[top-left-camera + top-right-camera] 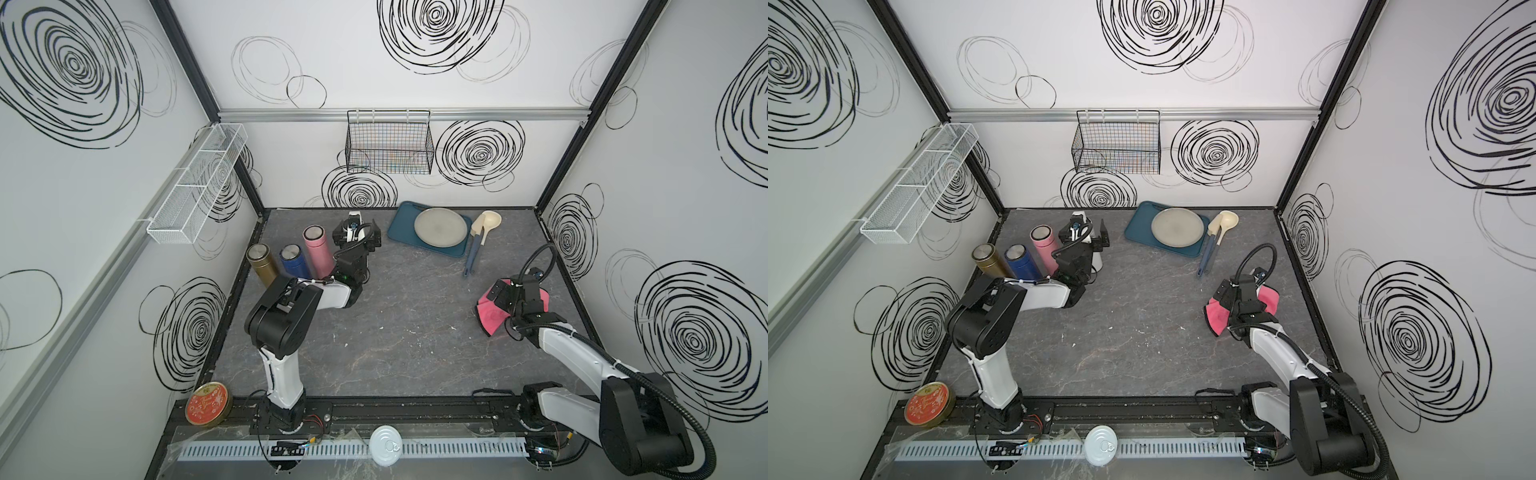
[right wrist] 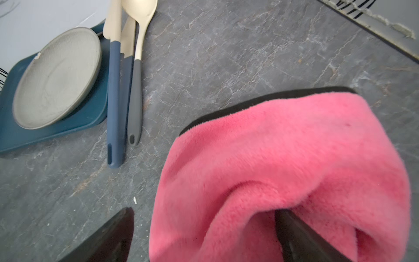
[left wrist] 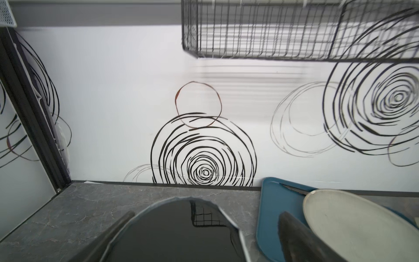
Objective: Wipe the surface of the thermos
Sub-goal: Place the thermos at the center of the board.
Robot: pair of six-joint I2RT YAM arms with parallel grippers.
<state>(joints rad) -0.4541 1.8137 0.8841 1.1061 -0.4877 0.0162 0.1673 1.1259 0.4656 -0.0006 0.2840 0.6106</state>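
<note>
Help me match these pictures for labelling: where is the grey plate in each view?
Both top views: grey plate on the blue tray, by the back wall.
Left wrist: grey plate, on the tray.
Right wrist: grey plate on the tray, beside the utensils.
Shared landmark: the blue tray.

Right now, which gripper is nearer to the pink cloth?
Right. The right gripper is over the pink cloth, one finger in its folds; the left gripper is far off, beside the pink thermos.

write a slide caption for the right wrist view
Open fingers at the pink cloth on the dark table; plate on blue tray, three utensils beside.
</note>
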